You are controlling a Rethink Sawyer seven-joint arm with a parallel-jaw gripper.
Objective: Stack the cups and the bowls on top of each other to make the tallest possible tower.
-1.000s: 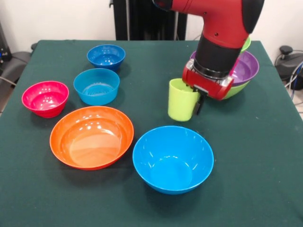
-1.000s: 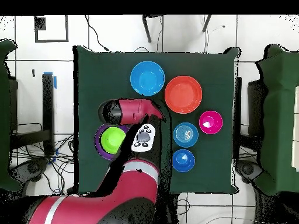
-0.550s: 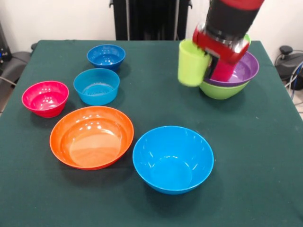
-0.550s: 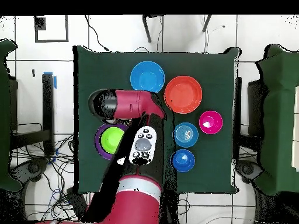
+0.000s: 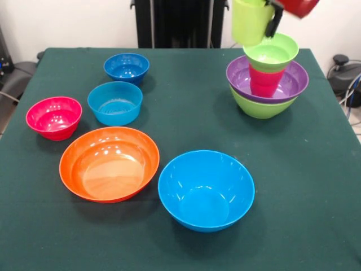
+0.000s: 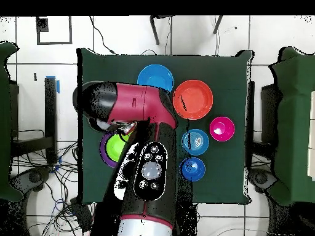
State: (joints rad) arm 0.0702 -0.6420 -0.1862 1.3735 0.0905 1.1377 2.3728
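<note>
Pincer (image 5: 269, 16) clamped on the rim of the lime green cup (image 5: 250, 21), holding it aloft just above and slightly to the side of the tower (image 5: 267, 79). Tower as it stands: large lime green bowl at the base, purple bowl (image 5: 293, 82) nested in it, red cup (image 5: 265, 81) upright inside, small lime green bowl (image 5: 272, 52) seated on the red cup. Judgement: to place well, centre the held cup over the small bowl's mouth, keep it level, descend slowly and release only once it rests; the stack is narrow at the red cup, so a side nudge could topple it. Bench (image 5: 316, 186) covered in dark green cloth. Loose on it, well apart from the tower: orange bowl (image 5: 109, 163), large light blue bowl (image 5: 206, 188), pink-red bowl (image 5: 53, 117), small light blue bowl (image 5: 115, 103), dark blue bowl (image 5: 126, 68). Overhead view shows a white tiled floor (image 6: 203, 37) around the bench, with cables.
</note>
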